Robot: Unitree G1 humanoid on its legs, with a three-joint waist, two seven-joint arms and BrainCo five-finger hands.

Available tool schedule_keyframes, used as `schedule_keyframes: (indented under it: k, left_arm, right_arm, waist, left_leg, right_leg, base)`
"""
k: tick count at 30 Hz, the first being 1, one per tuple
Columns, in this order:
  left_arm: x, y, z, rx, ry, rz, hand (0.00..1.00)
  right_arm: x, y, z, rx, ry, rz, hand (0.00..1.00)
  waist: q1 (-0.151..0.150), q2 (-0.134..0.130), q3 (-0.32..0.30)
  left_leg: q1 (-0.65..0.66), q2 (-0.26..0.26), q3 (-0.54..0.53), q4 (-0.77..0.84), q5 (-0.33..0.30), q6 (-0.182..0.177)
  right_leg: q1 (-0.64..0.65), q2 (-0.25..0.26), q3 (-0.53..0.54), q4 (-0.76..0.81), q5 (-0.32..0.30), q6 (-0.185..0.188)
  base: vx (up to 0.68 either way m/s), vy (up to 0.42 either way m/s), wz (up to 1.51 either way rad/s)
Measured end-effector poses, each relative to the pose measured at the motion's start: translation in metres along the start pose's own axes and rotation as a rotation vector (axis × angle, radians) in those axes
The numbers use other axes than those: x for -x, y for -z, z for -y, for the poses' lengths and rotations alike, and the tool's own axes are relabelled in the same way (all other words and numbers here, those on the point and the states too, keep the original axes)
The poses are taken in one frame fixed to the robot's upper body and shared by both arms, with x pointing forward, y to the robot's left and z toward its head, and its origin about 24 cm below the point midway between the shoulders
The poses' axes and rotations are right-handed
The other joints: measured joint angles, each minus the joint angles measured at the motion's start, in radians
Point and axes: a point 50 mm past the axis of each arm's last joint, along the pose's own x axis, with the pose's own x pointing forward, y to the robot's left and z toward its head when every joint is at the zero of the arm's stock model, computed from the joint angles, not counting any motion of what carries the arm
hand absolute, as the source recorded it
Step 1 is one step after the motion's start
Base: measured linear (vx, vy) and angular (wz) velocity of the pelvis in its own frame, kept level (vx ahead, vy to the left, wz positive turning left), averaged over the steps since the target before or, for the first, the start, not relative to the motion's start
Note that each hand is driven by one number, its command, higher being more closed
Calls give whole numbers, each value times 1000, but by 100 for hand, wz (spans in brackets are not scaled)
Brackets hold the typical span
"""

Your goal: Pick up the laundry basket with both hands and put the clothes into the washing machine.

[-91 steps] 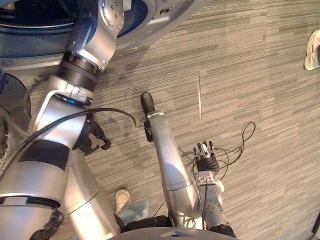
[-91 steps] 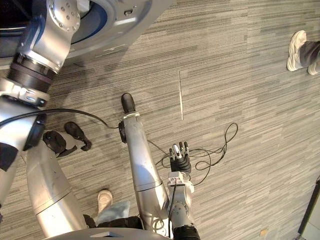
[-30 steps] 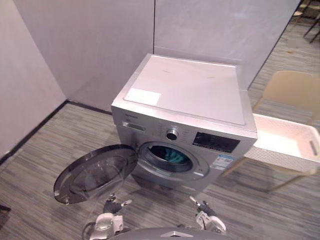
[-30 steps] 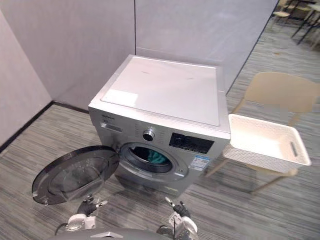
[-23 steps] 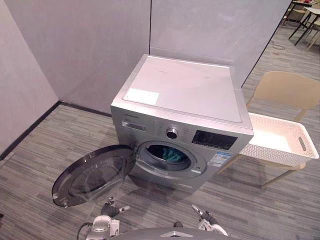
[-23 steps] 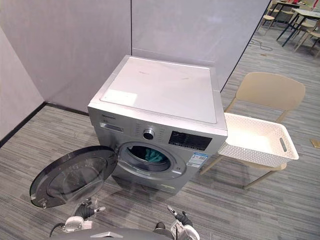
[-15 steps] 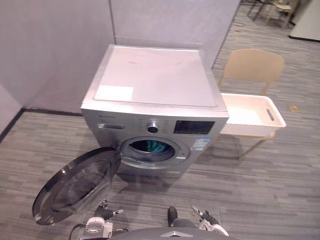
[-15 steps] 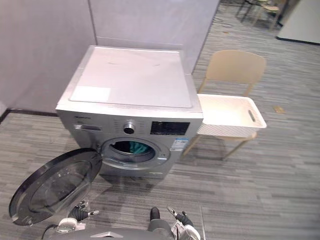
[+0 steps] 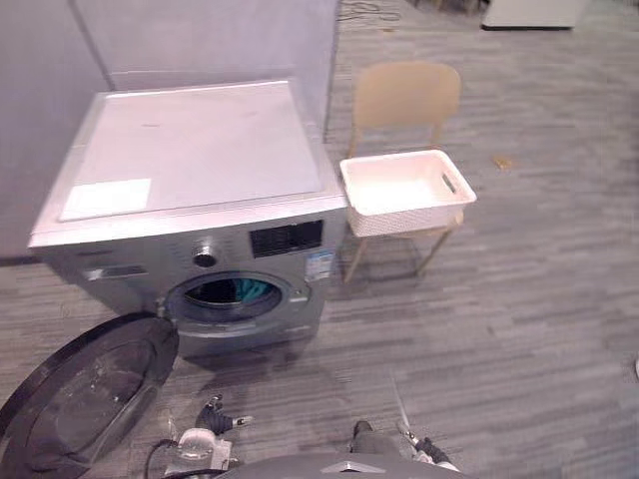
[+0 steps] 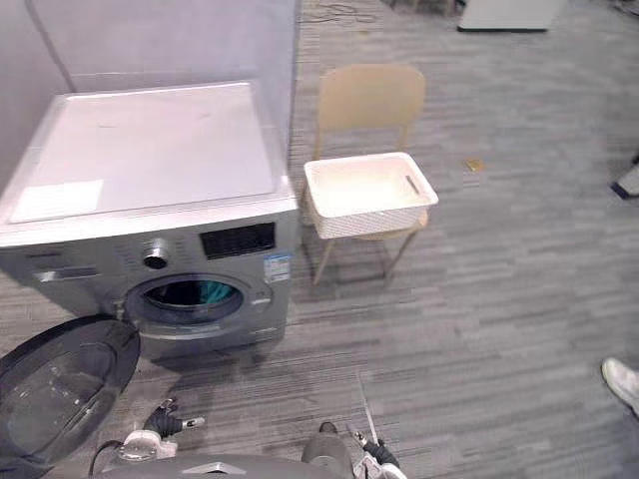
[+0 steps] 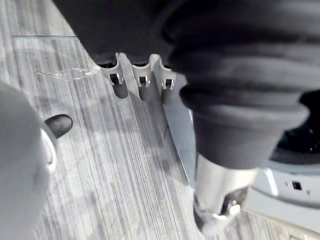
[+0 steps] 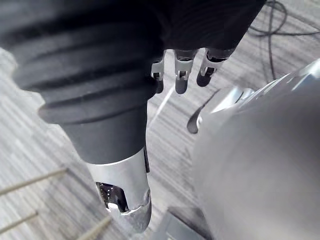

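One basket (image 9: pixel 409 218) on chair (image 9: pixel 407 93), seemingly empty, person's shoe (image 10: pixel 624 384)

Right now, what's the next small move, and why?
Probably a step toward the white laundry basket on the beige chair: the left hand and right hand hang low and open, well short of it. Caveat: the basket looks empty, and teal cloth already lies in the washing machine drum, its door open.
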Motion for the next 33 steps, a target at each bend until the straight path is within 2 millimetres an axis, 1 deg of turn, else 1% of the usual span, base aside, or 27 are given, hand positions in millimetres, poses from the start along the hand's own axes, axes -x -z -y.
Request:
schedule_keyframes:
  k: [3,6,7,8,9,10,11,12,13,14,15,16,17,18,19,20,21,22,24,25,27,28,29,30,31,32,33]
  left_arm:
    - [1,1,-5,40,-24,7,0]
    - [1,1,-11,70,-49,4,0]
    - [2,8,-13,82,-56,-13,0]
    - [3,8,-15,86,-61,-9,0]
    - [2,6,-15,94,-64,-5,0]
    - [2,5,-13,99,-59,-2,0]
    - [3,6,-8,106,-47,-4,0]
    - [4,8,-6,112,-44,-10,0]
    - [5,12,-4,134,-44,-21,0]
    - [6,16,-2,158,-47,-33,0]
    - [6,15,-6,199,-64,-28,0]
    - [7,20,-10,235,-88,-41,0]
    - [8,24,-12,252,-98,-55,0]
    - [8,25,-16,292,-120,-57,0]
    - [9,26,-19,313,-137,-54,0]
    - [9,25,-20,318,-141,-49,0]
    - [9,24,-18,326,-137,-46,0]
    - [9,25,-17,331,-138,-48,0]
    - [9,25,-15,331,-132,-49,0]
    - [9,24,-14,328,-128,-47,0]
    - [8,16,-13,311,-118,-23,0]
    - [6,11,-14,303,-117,-3,0]
    - [5,6,-15,289,-114,13,0]
    - [4,2,-13,283,-105,20,0]
    - [3,-6,-7,273,-84,40,0]
    - [3,-9,-1,269,-67,52,0]
    - [3,-11,2,272,-59,56,0]
  right_arm:
    - [1,5,6,14,15,-16,0]
    - [1,7,4,9,8,-20,0]
    - [2,10,4,3,10,-27,0]
    - [3,13,6,-2,16,-33,0]
    - [4,15,10,-5,25,-37,0]
    - [4,13,12,-6,32,-33,0]
    - [3,7,18,2,45,-13,0]
    - [4,7,22,5,54,-10,0]
    - [4,6,23,8,55,-7,0]
    - [4,4,23,-1,53,0,0]
    - [3,4,22,4,52,0,0]
    - [4,8,21,11,45,-10,0]
    - [4,9,19,12,41,-13,0]
    - [5,13,15,21,29,-26,0]
    - [5,18,12,27,20,-39,0]
    - [5,18,10,41,10,-39,0]
    - [4,11,3,68,-22,-12,0]
    - [4,8,0,81,-40,2,0]
    - [6,10,1,83,-54,3,0]
    - [7,12,4,83,-53,-2,0]
    - [7,11,2,75,-62,10,0]
    - [8,11,-3,60,-78,20,0]
    - [8,13,-7,43,-86,18,0]
    - [9,14,-8,38,-87,18,0]
    - [9,12,-7,30,-87,27,0]
    - [9,14,-7,20,-85,21,0]
    - [9,14,-7,11,-83,23,0]
  waist:
    - [-4,15,-15]
    - [-5,5,-5]
    - [-5,1,4]
    - [-6,-5,7]
    - [-1,-21,13]
    - [0,-11,21]
    - [2,13,33]
    - [3,25,38]
    - [3,50,38]
    - [15,73,34]
    - [31,60,37]
    - [51,63,23]
    - [51,51,26]
    - [50,27,30]
    - [50,1,26]
    - [53,-4,24]
    - [58,6,24]
    - [52,-1,18]
    - [48,2,9]
    - [48,-18,-5]
    - [57,-24,-2]
    - [53,-34,5]
    - [45,-54,28]
    - [42,-57,34]
    - [38,-49,40]
    - [39,-63,38]
    - [39,-62,38]
  left_leg:
    - [26,77,-6,58,-3,-23]
    - [-30,141,-36,201,-2,-19]
    - [-74,162,-36,289,-2,75]
    - [-102,171,-35,339,3,147]
    - [-122,174,-45,386,2,187]
    - [-145,149,-96,442,-39,171]
    - [-164,60,-178,501,-118,122]
    - [-161,13,-204,511,-158,100]
    - [-156,-63,-233,496,-231,100]
    - [-137,-123,-276,419,-307,122]
    - [-142,-146,-291,407,-317,128]
    - [-137,-181,-311,358,-325,125]
    - [-133,-193,-316,341,-325,125]
    - [-117,-223,-329,300,-323,128]
    - [-94,-233,-291,260,-306,131]
    - [-84,-232,-265,243,-289,131]
    - [-80,-227,-240,236,-274,138]
    - [-69,-226,-225,221,-270,138]
    - [-49,-226,-202,184,-261,131]
    - [-46,-229,-194,173,-257,130]
    - [-18,-231,-164,158,-220,150]
    - [-4,-228,-145,163,-219,149]
    - [25,-230,-142,165,-219,149]
    - [37,-222,-144,166,-219,149]
    - [52,-202,-145,164,-219,148]
    - [64,-199,-146,161,-219,148]
    - [67,-191,-147,159,-220,142]
  right_leg:
    - [27,66,4,22,-19,-37]
    - [15,99,2,57,-47,-64]
    - [14,99,2,68,-47,-74]
    - [17,98,-2,68,-46,-78]
    - [23,99,-1,67,-40,-87]
    - [26,96,6,66,-36,-93]
    - [25,89,31,60,-32,-98]
    - [24,88,44,52,-31,-101]
    - [22,96,68,24,-23,-111]
    - [10,124,105,-5,-15,-115]
    - [4,131,138,-19,2,-117]
    - [-3,134,175,-41,29,-125]
    - [-19,136,172,0,29,-123]
    - [-20,135,181,54,21,-129]
    - [12,136,193,61,17,-135]
    - [23,134,184,46,0,-136]
    - [24,133,192,23,1,-135]
    - [24,135,195,20,4,-130]
    - [6,138,201,40,-9,-117]
    - [-16,142,207,75,-21,-109]
    - [-108,168,199,261,-61,-92]
    - [-186,173,168,418,-59,-87]
    - [-230,171,138,535,-41,-58]
    - [-242,172,127,573,-25,-46]
    - [-266,160,107,657,-45,-90]
    - [-290,112,104,724,-88,-110]
    - [-291,79,100,731,-103,-122]
  base:
    - [-69,-180,-9]
    - [-147,-130,-3]
    - [-171,-129,1]
    - [-187,-150,6]
    - [-145,-109,9]
    - [-175,20,-14]
    - [-149,99,-27]
    - [-177,185,-48]
    - [-127,209,-57]
    - [-125,209,-76]
    - [-107,193,-97]
    - [-59,119,-86]
    - [-11,138,-74]
    - [59,110,-49]
    - [72,82,-48]
    - [79,36,-64]
    - [60,15,-60]
    - [64,19,-54]
    - [116,-15,-25]
    - [215,-55,-34]
    - [174,-66,-56]
    - [148,-120,-46]
    - [144,-137,-22]
    - [138,-148,5]
    - [100,-140,20]
    - [103,-187,25]
    - [88,-247,21]
